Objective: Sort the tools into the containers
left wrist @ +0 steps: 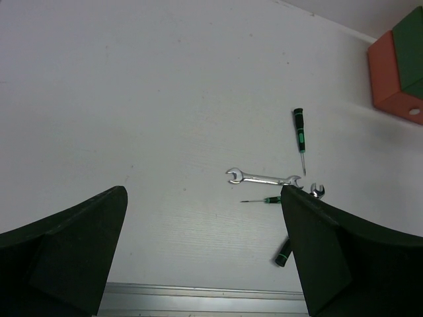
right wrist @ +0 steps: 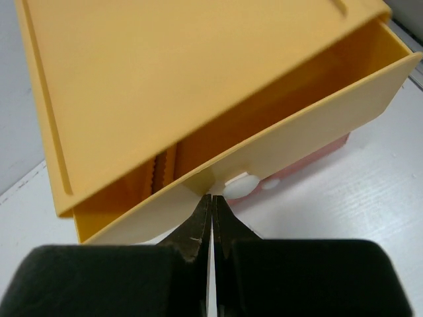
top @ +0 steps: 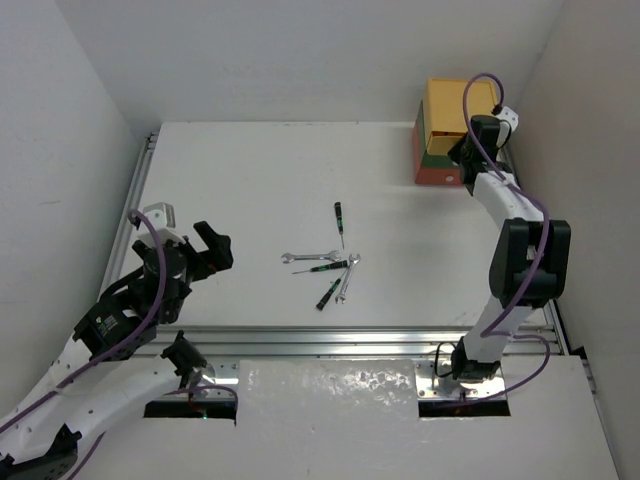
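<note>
Several tools lie mid-table: a black-green screwdriver, a silver wrench, a thin screwdriver, a second wrench and another black-green screwdriver. The left wrist view shows the wrench and the screwdriver. The yellow drawer sits on the green one and the orange-red one at the far right. My right gripper is shut, its tips against the partly open yellow drawer's front, just left of the white knob. My left gripper is open and empty, left of the tools. No yellow-black tools are in view.
Aluminium rails run along the table's left edge and near edge. White walls close in at the back and both sides. The stack of drawers stands close to the right wall. The orange-red drawer shows its knob in the left wrist view.
</note>
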Action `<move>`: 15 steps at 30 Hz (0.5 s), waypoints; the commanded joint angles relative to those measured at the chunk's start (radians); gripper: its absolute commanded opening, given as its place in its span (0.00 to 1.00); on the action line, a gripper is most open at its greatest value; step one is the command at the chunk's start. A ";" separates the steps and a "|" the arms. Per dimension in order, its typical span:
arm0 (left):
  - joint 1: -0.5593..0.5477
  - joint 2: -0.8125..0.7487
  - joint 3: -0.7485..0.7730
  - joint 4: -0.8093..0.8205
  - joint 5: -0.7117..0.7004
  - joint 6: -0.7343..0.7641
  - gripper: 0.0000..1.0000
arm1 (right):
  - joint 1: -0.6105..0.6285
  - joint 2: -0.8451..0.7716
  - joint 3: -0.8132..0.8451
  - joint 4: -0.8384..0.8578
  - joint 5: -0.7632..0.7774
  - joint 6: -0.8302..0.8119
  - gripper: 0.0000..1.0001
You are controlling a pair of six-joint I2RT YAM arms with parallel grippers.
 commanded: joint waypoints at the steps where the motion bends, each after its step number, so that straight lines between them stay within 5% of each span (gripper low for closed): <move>1: -0.004 -0.007 -0.005 0.046 0.011 0.018 1.00 | -0.020 0.047 0.094 0.027 -0.023 -0.058 0.00; 15: -0.002 -0.005 -0.011 0.063 0.034 0.033 1.00 | -0.035 0.108 0.081 0.166 -0.132 -0.154 0.05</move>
